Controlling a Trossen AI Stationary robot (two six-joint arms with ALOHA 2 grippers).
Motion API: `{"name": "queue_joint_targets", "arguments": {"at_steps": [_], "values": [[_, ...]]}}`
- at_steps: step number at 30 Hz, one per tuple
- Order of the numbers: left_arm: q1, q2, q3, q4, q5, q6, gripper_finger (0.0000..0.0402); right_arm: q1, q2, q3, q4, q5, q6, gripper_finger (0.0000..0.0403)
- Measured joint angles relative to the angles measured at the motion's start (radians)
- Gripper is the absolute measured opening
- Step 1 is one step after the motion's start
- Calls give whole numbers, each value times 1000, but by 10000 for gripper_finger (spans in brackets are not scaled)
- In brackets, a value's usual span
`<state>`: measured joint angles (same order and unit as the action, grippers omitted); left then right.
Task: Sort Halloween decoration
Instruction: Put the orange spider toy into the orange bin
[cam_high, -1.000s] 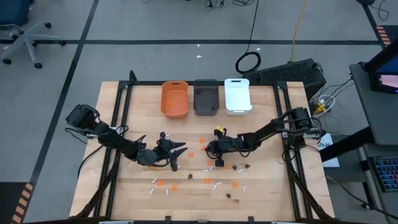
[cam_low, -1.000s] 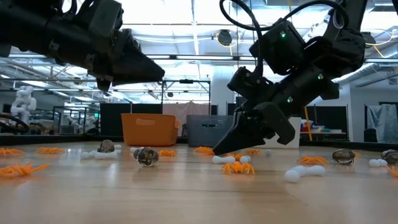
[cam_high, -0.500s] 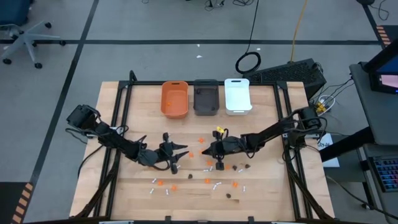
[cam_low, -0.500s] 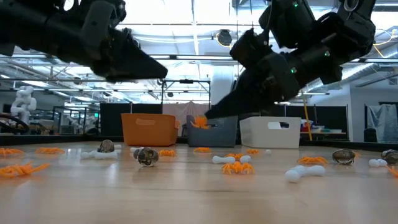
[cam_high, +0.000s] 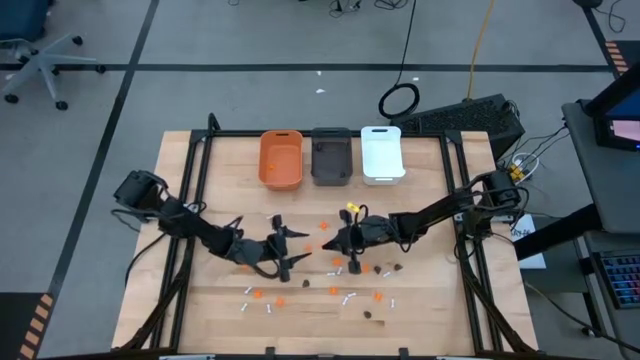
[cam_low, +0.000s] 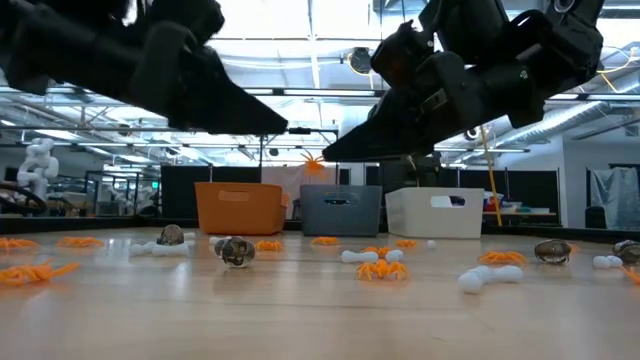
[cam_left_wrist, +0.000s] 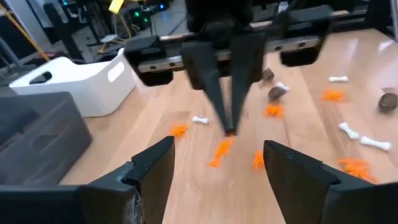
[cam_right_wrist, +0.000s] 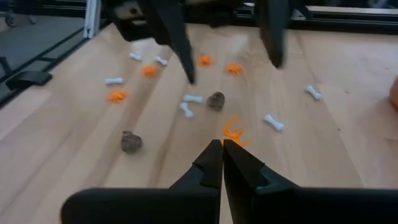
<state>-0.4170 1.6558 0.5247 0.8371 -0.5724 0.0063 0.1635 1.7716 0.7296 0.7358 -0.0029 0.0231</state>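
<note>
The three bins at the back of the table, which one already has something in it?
The orange bin, at the left end of the row, holds a small orange piece. The grey bin and the white bin look bare inside.

Bare wood lies between the three bins (cam_high: 331, 156) at the table's (cam_high: 180, 200) far edge and the two grippers, which face each other mid-table, tips near, leaving a narrow gap. Scattered decoration pieces (cam_high: 333, 291) clutter the near half; the outer edges beside each arm look clear, though small pieces are hard to make out.
</note>
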Motion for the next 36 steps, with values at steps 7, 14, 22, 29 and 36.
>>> {"name": "queue_joint_targets", "arguments": {"at_steps": [7,14,22,29,36], "values": [[79,27,0,-6,146,-27,246,0,0,0,1,-2,-1,0],[119,62,5,10,231,-27,244,0,0,0,24,-3,-1,0],[149,60,32,5,271,-27,182,0,0,0,54,-3,-8,0],[149,60,40,-33,285,-26,121,0,0,0,61,-3,-6,0],[149,60,40,-39,285,-18,62,0,0,0,61,-3,-6,0]]}}
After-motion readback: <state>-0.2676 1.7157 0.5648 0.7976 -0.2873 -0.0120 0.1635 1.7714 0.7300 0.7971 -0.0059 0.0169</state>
